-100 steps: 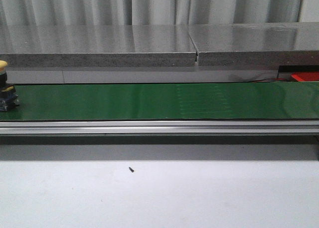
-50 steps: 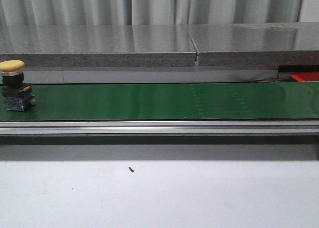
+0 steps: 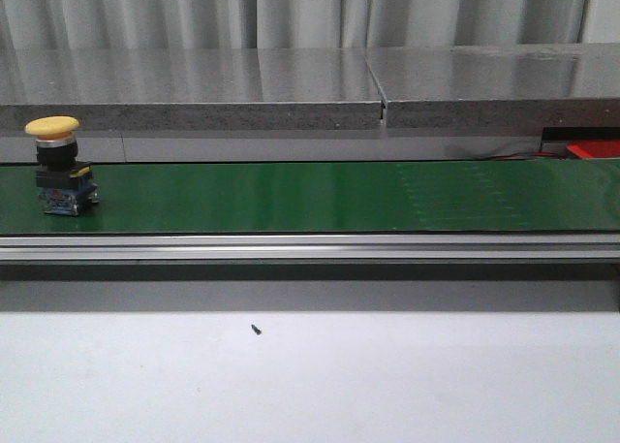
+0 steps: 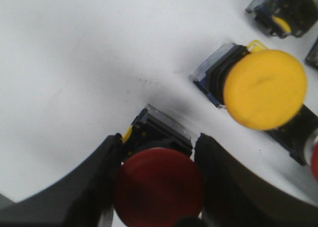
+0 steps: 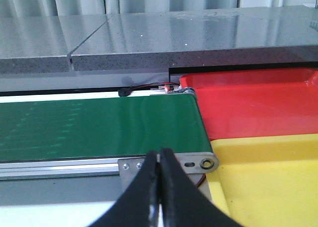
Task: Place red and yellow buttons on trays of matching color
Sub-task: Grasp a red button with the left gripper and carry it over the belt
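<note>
The left gripper [image 4: 156,187] had its two dark fingers [image 4: 84,187] set on either side of a red button [image 4: 158,187], the cap filling the gap between them and seeming to touch both, so I judged the fingers closed on it, though whether it was lifted off the white table [image 4: 64,63] could not be told from the wrist view. Just beside it stood a second yellow button [image 4: 263,88], tilted on its dark body, with more button bodies at the picture's edge. The right gripper [image 5: 160,187] had its fingers pressed together with nothing between them, hovering at the belt's end, where the red tray [image 5: 258,103] and the yellow tray [image 5: 278,167] lay side by side just past the roller. In the front view, the yellow button [image 3: 60,167] stood upright near the left end of the green belt [image 3: 320,196]; a second before only its edge had shown at the frame's border, and half a second before it had been further left, so the belt was carrying it rightward toward the trays. That suggested the right arm would soon have a yellow button to pick. It looked mushroom-shaped: a broad yellow cap on a black collar over a blue-grey base.
</note>
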